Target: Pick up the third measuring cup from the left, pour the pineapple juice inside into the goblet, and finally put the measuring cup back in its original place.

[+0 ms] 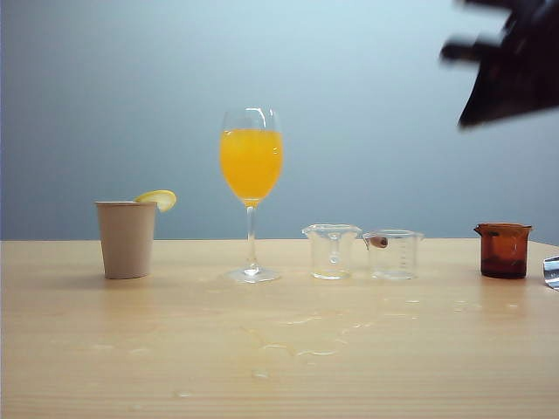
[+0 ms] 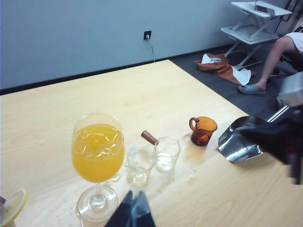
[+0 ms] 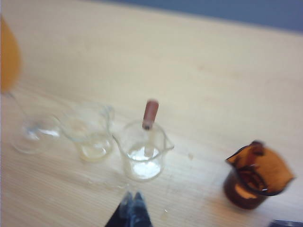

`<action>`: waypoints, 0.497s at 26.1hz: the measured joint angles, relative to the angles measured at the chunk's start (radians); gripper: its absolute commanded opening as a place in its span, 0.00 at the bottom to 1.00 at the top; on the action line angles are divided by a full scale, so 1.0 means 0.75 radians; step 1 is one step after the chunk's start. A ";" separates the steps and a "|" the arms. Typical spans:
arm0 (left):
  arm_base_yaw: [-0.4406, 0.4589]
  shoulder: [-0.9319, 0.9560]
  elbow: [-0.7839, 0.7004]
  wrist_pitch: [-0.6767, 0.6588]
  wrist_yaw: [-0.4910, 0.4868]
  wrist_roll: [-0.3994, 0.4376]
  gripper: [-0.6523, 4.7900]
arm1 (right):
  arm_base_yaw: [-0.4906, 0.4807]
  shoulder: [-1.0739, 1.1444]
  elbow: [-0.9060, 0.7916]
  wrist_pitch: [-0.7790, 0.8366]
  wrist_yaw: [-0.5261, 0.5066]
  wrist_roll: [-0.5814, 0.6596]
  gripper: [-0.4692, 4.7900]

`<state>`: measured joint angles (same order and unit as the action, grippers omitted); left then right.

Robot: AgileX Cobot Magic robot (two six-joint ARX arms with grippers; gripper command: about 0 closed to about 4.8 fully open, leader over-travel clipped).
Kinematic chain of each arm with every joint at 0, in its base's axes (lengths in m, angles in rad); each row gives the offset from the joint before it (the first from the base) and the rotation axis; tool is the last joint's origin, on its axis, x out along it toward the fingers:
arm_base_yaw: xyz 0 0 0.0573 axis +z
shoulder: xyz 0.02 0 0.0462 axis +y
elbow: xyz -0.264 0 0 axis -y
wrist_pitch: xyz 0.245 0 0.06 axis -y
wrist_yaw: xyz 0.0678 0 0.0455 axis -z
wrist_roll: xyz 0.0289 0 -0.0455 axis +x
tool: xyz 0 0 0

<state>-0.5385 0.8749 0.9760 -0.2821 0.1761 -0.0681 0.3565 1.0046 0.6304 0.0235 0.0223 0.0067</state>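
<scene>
The right gripper (image 3: 132, 208) is shut, its two dark fingertips pressed together with nothing between them; it hangs in the air above the table (image 1: 279, 349), clear of every vessel, and in the exterior view its arm is a dark blur high at the upper right. The left gripper (image 2: 132, 213) shows only as dark fingertips close together near the foot of the goblet (image 1: 251, 188); they appear closed and hold nothing. The second measuring cup (image 1: 395, 254), clear with a brown tab at its rim, stands upright on the table between a clear flared-rim cup (image 1: 332, 251) just beside it and an amber cup (image 1: 504, 250) well apart; it looks nearly empty. The goblet holds orange-yellow juice (image 1: 251, 164); a paper cup (image 1: 127, 238) with a lemon slice stands at far left; small spills lie on the wood.
</scene>
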 measured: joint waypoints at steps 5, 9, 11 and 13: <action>0.000 -0.075 0.000 -0.021 -0.005 0.000 0.11 | 0.000 -0.330 0.000 -0.215 0.000 0.000 0.09; 0.000 -0.153 -0.011 -0.108 -0.082 0.001 0.11 | 0.000 -0.636 0.002 -0.370 0.000 0.000 0.09; 0.000 -0.219 -0.068 -0.108 -0.096 0.001 0.11 | 0.000 -0.745 -0.011 -0.434 0.001 -0.007 0.09; -0.001 -0.277 -0.120 -0.096 -0.113 0.001 0.11 | -0.001 -0.847 -0.039 -0.466 0.001 -0.015 0.09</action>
<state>-0.5388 0.6674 0.8860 -0.3542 0.0910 -0.0677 0.3561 0.3691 0.6010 -0.3264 0.0227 -0.0048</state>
